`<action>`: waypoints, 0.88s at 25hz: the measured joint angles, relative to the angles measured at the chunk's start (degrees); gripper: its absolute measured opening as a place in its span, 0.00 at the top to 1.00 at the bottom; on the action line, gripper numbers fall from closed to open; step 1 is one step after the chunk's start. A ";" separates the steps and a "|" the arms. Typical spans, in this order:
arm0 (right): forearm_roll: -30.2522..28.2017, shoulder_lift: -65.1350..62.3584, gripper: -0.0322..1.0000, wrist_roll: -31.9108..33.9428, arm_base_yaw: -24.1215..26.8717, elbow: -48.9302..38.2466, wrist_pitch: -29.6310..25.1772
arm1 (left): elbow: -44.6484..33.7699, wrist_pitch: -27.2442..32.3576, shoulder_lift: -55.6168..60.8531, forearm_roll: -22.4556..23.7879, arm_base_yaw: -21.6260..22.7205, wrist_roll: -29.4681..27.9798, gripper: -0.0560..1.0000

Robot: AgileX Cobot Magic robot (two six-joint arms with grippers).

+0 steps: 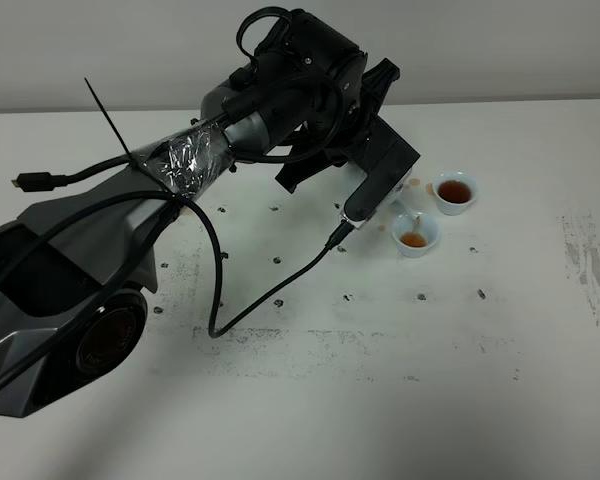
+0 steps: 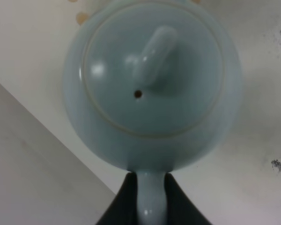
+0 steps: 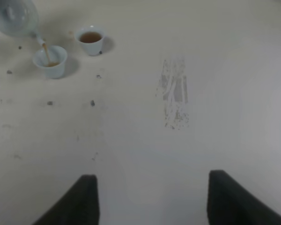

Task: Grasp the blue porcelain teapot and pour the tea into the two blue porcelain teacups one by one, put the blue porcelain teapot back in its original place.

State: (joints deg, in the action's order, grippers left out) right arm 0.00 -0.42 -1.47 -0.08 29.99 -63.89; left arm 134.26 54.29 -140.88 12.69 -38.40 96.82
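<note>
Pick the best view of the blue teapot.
Left wrist: the pale blue glossy porcelain teapot fills the frame, handle clamped in the left pincer. Right wrist catches it cropped at an edge, pouring. Exterior high: the black arm hides most of it.

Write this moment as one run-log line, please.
left gripper: shut on teapot handle; teapot: tilted, pouring into nearer teacup; farther teacup: holds tea; right gripper: open, empty

Grey-black arm [image 1: 80,260]; shiny plastic wrap [image 1: 185,160]; black cables [image 1: 75,178]; zip tie [image 1: 107,117]; right tool fingers [image 3: 79,201] black.
</note>
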 joint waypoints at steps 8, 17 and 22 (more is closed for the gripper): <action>0.00 0.00 0.50 0.00 0.00 0.00 0.00 | 0.00 -0.06 0.00 1.05 -0.11 -0.20 0.94; 0.00 0.00 0.50 -0.06 0.00 0.00 0.00 | 0.00 -0.74 0.00 1.19 -0.38 -0.46 0.94; 0.00 0.00 0.50 -0.06 0.00 0.00 0.00 | 0.00 -0.93 0.00 1.30 -0.45 -0.51 0.94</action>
State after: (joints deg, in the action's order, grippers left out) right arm 0.00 -0.42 -1.53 -0.08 29.99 -63.89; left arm 134.26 53.36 -140.88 13.99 -38.85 96.31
